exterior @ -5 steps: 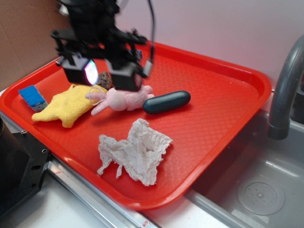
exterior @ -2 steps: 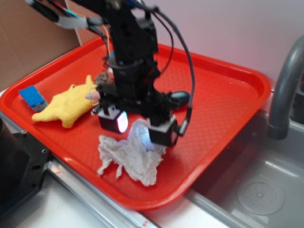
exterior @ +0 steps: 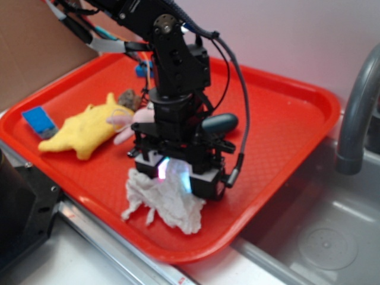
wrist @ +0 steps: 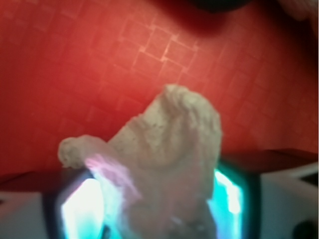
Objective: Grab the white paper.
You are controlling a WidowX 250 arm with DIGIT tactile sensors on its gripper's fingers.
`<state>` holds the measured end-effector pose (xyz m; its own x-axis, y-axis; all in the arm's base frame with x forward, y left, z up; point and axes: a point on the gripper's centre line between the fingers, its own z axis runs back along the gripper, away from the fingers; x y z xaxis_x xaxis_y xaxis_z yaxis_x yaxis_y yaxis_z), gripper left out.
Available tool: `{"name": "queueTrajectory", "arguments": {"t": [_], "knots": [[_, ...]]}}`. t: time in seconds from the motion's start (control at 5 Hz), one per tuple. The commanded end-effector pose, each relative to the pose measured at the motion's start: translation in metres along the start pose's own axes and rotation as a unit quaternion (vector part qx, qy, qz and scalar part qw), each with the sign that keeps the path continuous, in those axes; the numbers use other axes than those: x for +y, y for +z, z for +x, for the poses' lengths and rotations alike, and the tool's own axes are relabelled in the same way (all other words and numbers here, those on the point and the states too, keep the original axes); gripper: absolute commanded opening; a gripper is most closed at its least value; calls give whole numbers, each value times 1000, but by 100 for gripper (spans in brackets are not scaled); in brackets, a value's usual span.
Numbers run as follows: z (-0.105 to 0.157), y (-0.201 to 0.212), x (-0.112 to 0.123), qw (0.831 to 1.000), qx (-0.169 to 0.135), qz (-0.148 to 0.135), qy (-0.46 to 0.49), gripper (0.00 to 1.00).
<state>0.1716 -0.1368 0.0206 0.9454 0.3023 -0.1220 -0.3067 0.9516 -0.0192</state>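
Observation:
The white paper (exterior: 172, 208) lies crumpled near the front edge of the red tray (exterior: 285, 119). My gripper (exterior: 176, 178) is down on top of it. Its two glowing pads (exterior: 205, 178) stand on either side of the paper's upper part. In the wrist view the white paper (wrist: 174, 139) is bunched up into a ridge. It fills the gap between the lit fingers (wrist: 82, 204) of the gripper (wrist: 157, 209). The lower half of the paper spreads out on the tray below the fingers.
A yellow star cloth (exterior: 83, 133), a pink plush bunny (exterior: 127, 122), a brown lump (exterior: 127, 98) and a blue block (exterior: 40, 120) lie at the tray's left. A dark oblong object (exterior: 219, 123) sits behind the arm. A sink (exterior: 320, 237) and faucet (exterior: 356, 107) are at the right.
The arm has come down onto the paper. The fingers have drawn together, bunching the paper between them.

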Motion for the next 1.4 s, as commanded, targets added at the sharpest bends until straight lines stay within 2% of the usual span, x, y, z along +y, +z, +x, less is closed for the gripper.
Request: {"name": "queueTrajectory", "arguments": {"t": [0.0, 0.2, 0.4, 0.6, 0.8, 1.0, 1.2], "knots": [[-6, 18, -4, 998, -14, -26, -51, 0], [-1, 69, 40, 990, -61, 14, -125, 0], [2, 120, 85, 981, -129, 3, -146, 0], [-19, 170, 103, 986, -120, 28, -117, 0], [-29, 220, 91, 988, -107, 36, -108, 0], [-25, 236, 86, 987, -119, -1, -111, 0], [-25, 234, 82, 982, -137, 6, -130, 0]]}}
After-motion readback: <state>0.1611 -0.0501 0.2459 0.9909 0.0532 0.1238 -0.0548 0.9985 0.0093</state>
